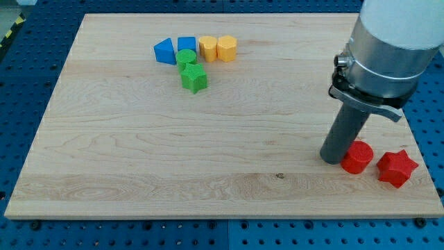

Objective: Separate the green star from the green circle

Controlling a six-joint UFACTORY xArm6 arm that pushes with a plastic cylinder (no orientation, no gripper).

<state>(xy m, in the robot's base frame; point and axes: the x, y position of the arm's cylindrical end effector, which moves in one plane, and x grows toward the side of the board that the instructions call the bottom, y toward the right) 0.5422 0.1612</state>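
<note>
Not begun, by the look of it: green star touching green circle near bench top. Tip far off, beside red cylinder. No claw fitted, only a rod. Whole push left.

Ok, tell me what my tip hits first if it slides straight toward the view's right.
Most likely the red cylinder: my tip sits just left of it, nearly touching. The red star lies beyond.

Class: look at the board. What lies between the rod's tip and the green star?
Nothing: in the camera view only bare wood lies between my tip, beside the red cylinder, and the green star.
</note>
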